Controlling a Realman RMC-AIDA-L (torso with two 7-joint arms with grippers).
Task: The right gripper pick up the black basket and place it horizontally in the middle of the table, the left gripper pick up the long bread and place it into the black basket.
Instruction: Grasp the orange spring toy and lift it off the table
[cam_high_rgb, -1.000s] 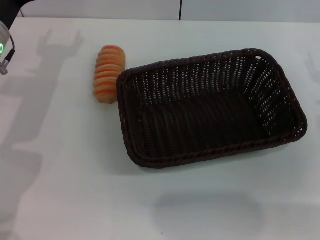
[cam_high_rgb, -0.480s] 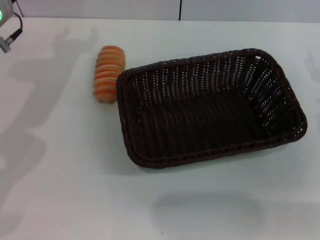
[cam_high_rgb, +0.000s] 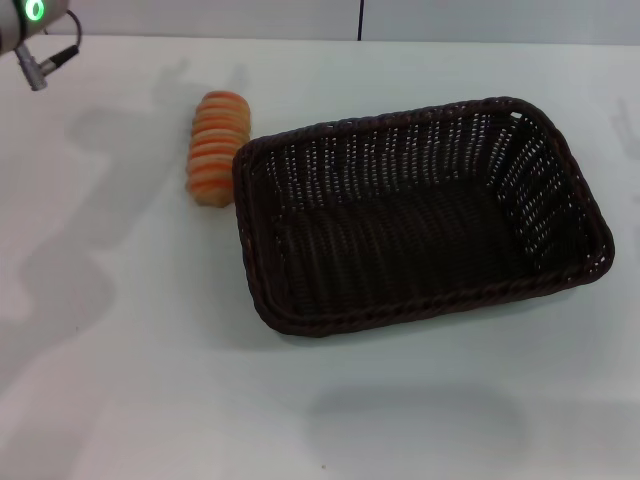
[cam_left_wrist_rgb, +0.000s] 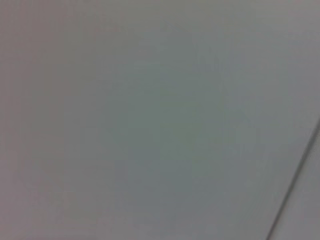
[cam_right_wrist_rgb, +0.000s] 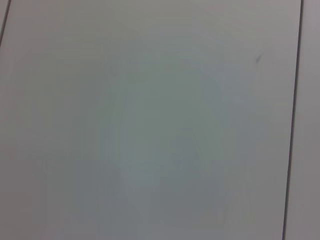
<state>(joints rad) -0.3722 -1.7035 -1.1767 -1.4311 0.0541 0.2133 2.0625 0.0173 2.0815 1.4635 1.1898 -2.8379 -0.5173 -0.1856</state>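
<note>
At the far left corner of the head view, only a short piece of the left arm (cam_high_rgb: 30, 25) shows: a pale silver segment with a glowing green ring and a small cable plug sticking out, held above the surface (cam_high_rgb: 120, 380). The left gripper is released; the right gripper is out of view, and both wrist views show only a plain pale expanse crossed by thin dark lines.

Nearest that arm lies the long bread (cam_high_rgb: 218, 148), an oblong orange-tan loaf with ridged crosswise segments in lighter and darker bands. Its long axis runs away from the robot, and its near end sits just beside the basket's far left corner.

To the right of it, toward the middle, rests the black basket (cam_high_rgb: 265, 290), a large rectangle of dark woven wicker with open-weave sloping sides and a braided rim. Its long axis runs roughly left to right, slightly skewed
</note>
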